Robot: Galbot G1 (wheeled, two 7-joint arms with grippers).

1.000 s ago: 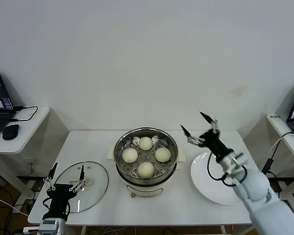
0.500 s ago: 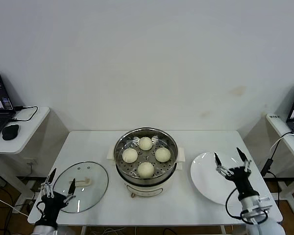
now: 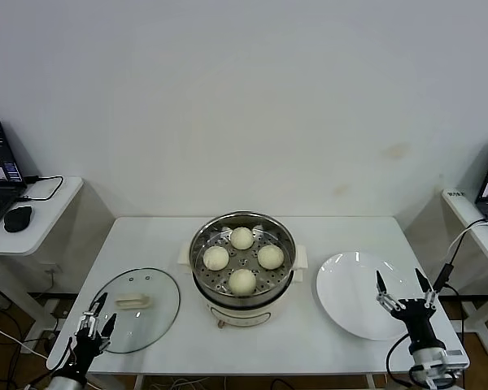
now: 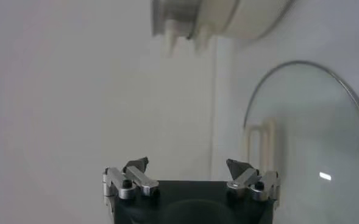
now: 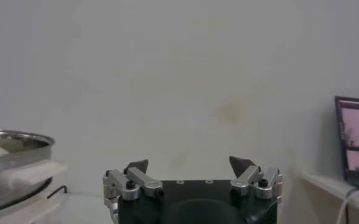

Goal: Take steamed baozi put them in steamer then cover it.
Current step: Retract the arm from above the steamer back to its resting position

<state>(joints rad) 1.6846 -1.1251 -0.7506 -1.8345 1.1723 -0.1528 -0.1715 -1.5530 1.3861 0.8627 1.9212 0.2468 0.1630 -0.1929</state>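
Cover (image 3: 136, 309) (off) beside steamer (image 3: 241, 268)

Black claw (image 5: 191, 167), silver-linked dark fingertips (image 5: 136, 165)

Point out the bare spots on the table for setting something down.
Bare table runs along the back edge behind the steamer, and in front between the glass lid and the plate. The plate itself is empty. Crowded: the steamer, filled with four buns. Both grippers, left and right, hang open near the front corners.
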